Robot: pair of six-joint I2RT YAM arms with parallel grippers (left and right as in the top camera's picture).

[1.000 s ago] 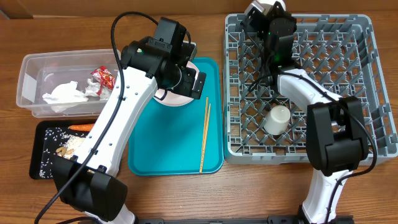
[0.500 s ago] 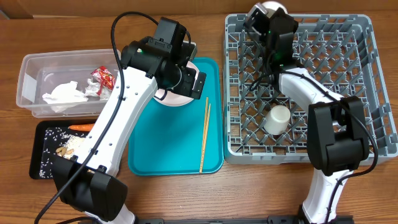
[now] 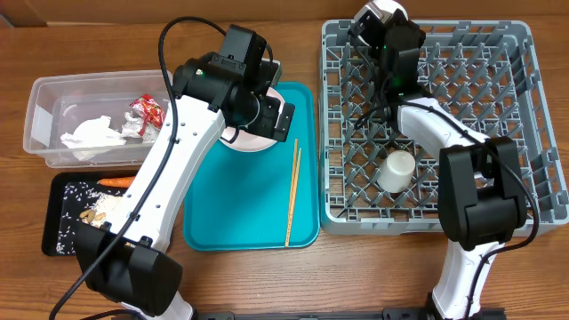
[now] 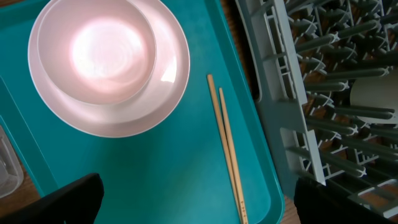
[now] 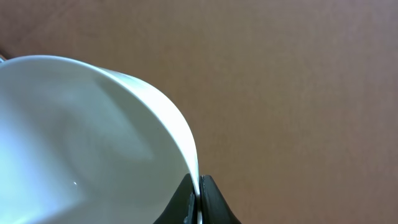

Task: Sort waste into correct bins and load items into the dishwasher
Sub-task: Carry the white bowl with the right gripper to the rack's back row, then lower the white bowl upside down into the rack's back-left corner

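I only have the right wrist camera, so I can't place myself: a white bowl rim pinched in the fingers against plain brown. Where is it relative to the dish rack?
Observer: The right gripper holds the bowl at the grey rack's far edge, by the corner nearest the teal tray.
Operator: Anything in the rack already?
Observer: One white cup, toward its near side.
Operator: What's left to load?
Observer: A second bowl sitting on a plate, and chopsticks beside them, all on the teal tray.
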